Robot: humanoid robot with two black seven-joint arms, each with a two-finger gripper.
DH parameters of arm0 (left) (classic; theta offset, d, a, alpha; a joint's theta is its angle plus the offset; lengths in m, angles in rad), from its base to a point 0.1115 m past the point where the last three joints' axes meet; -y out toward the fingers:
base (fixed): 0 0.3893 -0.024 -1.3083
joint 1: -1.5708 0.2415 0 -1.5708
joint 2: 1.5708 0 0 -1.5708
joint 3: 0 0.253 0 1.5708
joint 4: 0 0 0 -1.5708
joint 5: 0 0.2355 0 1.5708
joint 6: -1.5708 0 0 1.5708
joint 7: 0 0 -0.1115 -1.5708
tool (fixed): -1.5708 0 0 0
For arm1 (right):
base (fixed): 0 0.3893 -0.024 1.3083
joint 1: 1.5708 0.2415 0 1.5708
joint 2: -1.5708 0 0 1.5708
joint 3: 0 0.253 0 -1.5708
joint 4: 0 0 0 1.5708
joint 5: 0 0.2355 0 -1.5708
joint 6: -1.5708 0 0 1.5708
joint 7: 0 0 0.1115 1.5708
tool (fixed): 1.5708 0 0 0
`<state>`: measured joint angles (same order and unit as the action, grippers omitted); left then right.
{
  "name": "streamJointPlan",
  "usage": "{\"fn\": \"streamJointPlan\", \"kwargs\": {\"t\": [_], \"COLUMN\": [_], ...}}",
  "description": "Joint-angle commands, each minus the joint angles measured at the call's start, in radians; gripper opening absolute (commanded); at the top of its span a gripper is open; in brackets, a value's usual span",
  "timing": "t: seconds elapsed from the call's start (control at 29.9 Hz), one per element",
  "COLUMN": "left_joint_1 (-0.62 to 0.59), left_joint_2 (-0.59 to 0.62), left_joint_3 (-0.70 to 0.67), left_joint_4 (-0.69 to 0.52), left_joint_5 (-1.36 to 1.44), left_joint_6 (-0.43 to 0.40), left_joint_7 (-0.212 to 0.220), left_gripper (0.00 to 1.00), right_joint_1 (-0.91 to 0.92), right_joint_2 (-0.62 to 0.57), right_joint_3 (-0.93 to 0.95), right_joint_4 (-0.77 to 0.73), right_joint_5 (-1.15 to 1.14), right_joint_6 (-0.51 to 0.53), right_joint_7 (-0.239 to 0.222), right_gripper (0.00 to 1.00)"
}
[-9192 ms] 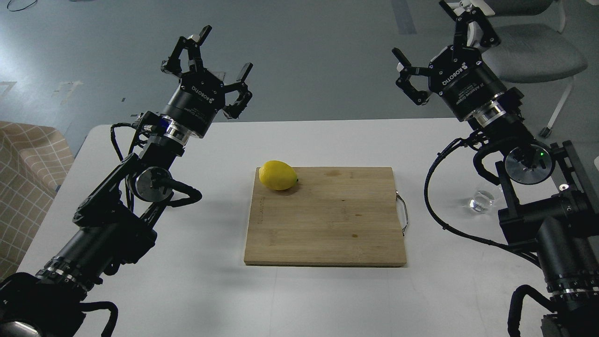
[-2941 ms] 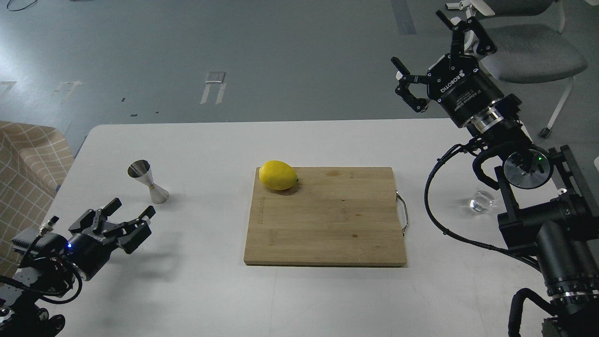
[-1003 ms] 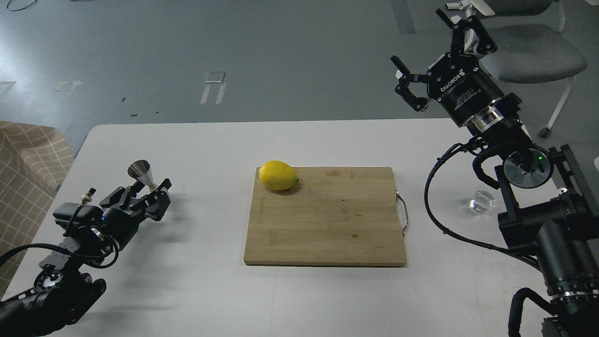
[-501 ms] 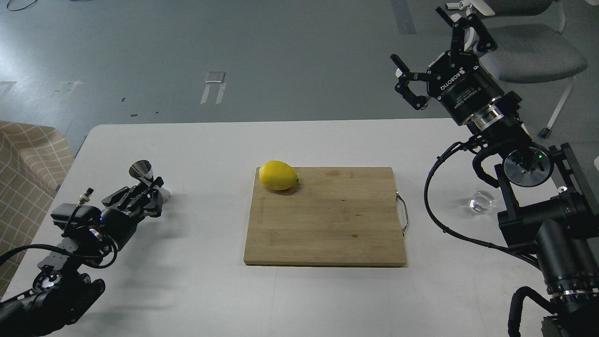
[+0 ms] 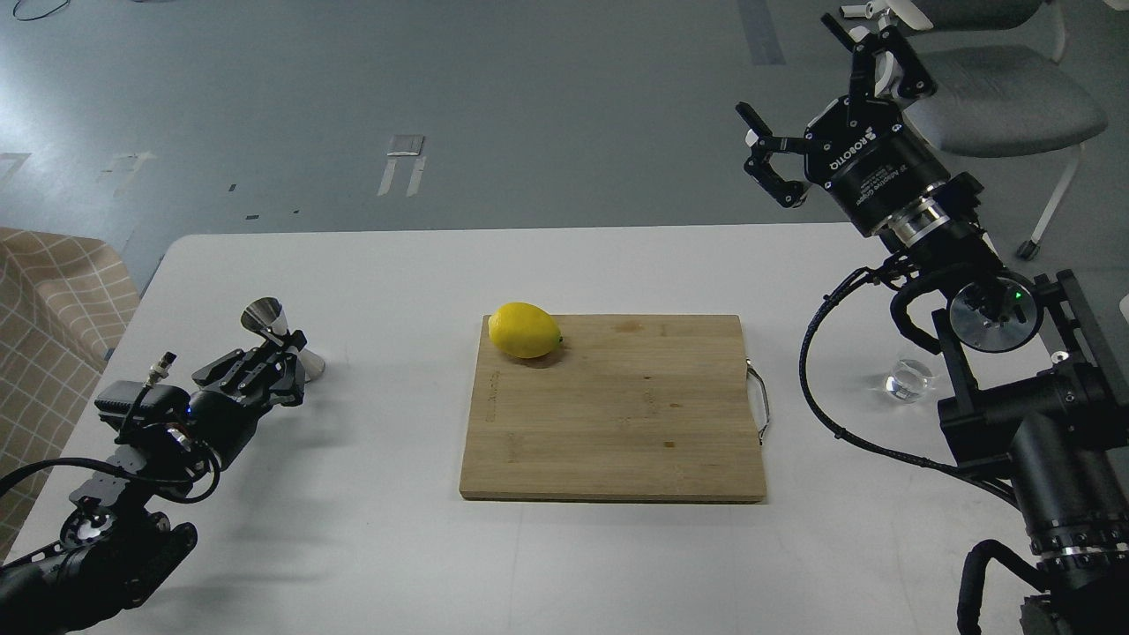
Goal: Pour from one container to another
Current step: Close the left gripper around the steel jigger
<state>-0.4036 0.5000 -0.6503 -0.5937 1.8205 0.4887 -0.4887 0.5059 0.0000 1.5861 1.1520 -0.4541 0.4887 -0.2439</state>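
The shiny steel jigger (image 5: 265, 317) stands at the left of the white table (image 5: 617, 547). Its top cone and a bit of its base show past my left gripper (image 5: 285, 351), which lies low over the table and is shut on the jigger's narrow waist. The small clear glass cup (image 5: 908, 377) stands at the right of the table, close beside my right arm. My right gripper (image 5: 787, 66) is held high above the table's far right corner, open and holding nothing, well away from the cup.
A wooden cutting board (image 5: 617, 414) with a metal handle lies in the middle of the table, a yellow lemon (image 5: 525, 330) on its far left corner. A grey chair (image 5: 1005, 97) stands behind the right arm. A checked cloth (image 5: 53, 300) lies off the left edge.
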Motion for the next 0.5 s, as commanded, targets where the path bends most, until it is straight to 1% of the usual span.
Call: {"fn": "streamJointPlan", "kwargs": {"t": [0.0,0.33,0.47], "left_joint_1": [-0.029,-0.11,-0.141], "left_joint_2": [0.005,0.055,0.081], "left_joint_3": [0.0,0.0,-0.002], "left_joint_4": [-0.012,-0.026,-0.081], "left_joint_5": [0.003,0.003,0.002], "left_joint_6": [0.0,0.0,0.0], "left_joint_7": [0.0,0.0,0.0], "left_gripper": [0.04,0.05,0.05], "right_joint_1": [-0.001,-0.001,-0.001], "right_joint_2": [0.0,0.0,0.0], "right_joint_3": [0.0,0.0,0.0], "right_joint_4": [0.002,0.003,0.003], "right_joint_5": [0.0,0.0,0.002], "right_joint_6": [0.0,0.0,0.0], "right_joint_7": [0.0,0.0,0.0], "right_gripper": [1.0,1.0,1.0]}}
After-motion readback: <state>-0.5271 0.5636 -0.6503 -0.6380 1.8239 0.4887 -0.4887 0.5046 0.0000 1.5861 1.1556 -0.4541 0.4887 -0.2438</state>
